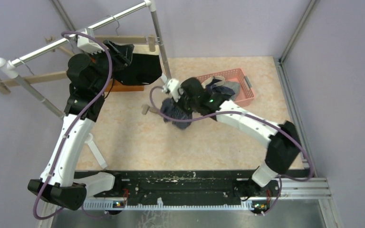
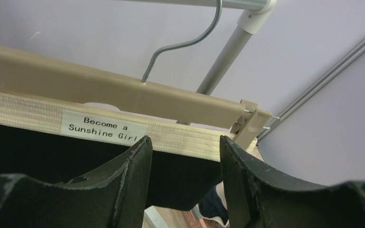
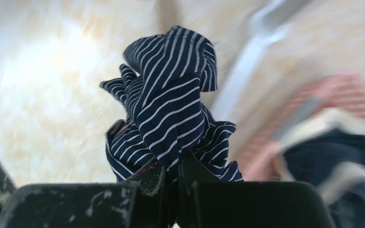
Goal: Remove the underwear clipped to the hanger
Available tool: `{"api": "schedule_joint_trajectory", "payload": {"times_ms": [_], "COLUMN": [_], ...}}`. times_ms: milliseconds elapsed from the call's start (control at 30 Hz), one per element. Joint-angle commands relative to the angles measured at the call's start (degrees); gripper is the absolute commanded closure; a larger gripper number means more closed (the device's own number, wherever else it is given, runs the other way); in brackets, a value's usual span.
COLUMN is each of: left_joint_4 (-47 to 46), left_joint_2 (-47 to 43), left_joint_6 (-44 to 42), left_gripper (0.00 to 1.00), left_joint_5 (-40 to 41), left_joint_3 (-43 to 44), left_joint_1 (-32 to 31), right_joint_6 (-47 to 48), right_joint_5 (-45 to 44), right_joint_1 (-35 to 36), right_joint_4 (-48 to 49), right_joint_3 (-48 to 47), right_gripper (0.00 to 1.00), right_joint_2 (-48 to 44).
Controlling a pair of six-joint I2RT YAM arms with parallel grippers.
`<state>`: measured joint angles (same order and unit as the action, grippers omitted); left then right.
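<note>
Black underwear (image 2: 52, 147) with a wide beige waistband (image 2: 180, 135) hangs clipped to a wooden hanger (image 2: 100, 90) on the rail. My left gripper (image 2: 185, 147) is open just below that waistband, with nothing between its fingers. From above, the left gripper (image 1: 123, 54) is up against the black underwear (image 1: 145, 71). My right gripper (image 3: 173, 173) is shut on a bunched navy-striped underwear (image 3: 171, 114). It holds the striped underwear (image 1: 173, 114) above the table, left of the basket. The clip at the hanger's right end (image 2: 252, 121) shows beside the waistband.
A pink basket (image 1: 240, 83) at the back right holds several dark and grey garments. The rack's upright pole (image 1: 159, 38) stands between the two grippers. A second wooden hanger (image 1: 38, 78) hangs further left on the rail. The rack's white foot (image 1: 95, 152) lies on the table by the left arm.
</note>
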<state>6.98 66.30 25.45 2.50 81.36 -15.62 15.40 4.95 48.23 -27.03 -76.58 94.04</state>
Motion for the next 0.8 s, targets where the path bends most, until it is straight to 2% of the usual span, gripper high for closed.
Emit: {"api": "schedule_joint_trajectory", "payload": {"times_ms": [0, 167, 300, 400, 567, 633, 700, 733, 767], "left_joint_4": [-5.8, -5.9, -5.7, -5.1, -4.2, -3.8, -3.3, -3.2, -3.1], "left_joint_2": [0.8, 0.4, -1.0, -1.6, -2.3, -2.5, -2.6, -2.7, -2.9], "left_joint_6": [1.6, 1.3, 0.6, 0.1, 0.4, 0.7, 0.7, 0.7, 0.7], "left_gripper": [0.41, 0.41, 0.41, 0.41, 0.41, 0.41, 0.41, 0.41, 0.41], "left_joint_5": [0.1, 0.4, 2.1, 3.3, 4.5, 4.8, 5.1, 5.2, 5.5], "left_joint_3": [0.4, -0.2, -1.5, -2.1, -3.8, -4.2, -4.0, -3.9, -4.0], "left_joint_1": [-0.5, -1.2, -1.4, -1.4, -1.5, -1.6, -1.6, -1.7, -1.7], "right_joint_6": [1.6, 7.3, 10.1, 6.9, 0.8, -0.8, -1.3, -1.3, -1.3], "right_joint_5": [-15.3, -30.7, -38.6, -38.1, -31.9, -29.9, -29.3, -28.1, -27.3], "right_joint_1": [-3.1, -5.7, -9.4, -15.1, -22.2, -23.4, -23.5, -23.5, -23.5], "right_joint_4": [5.5, 13.6, 17.3, 15.6, 11.7, 8.5, 6.9, 6.5, 6.4], "right_joint_3": [-7.8, -10.8, -11.8, -12.1, -12.6, -15.7, -18.7, -20.0, -21.3], "right_gripper": [1.0, 1.0, 1.0, 1.0, 1.0, 0.67, 0.28, 0.21, 0.19], "right_joint_2": [-11.9, -15.2, -11.8, -7.3, 1.2, 4.9, 5.9, 5.6, 4.9]}}
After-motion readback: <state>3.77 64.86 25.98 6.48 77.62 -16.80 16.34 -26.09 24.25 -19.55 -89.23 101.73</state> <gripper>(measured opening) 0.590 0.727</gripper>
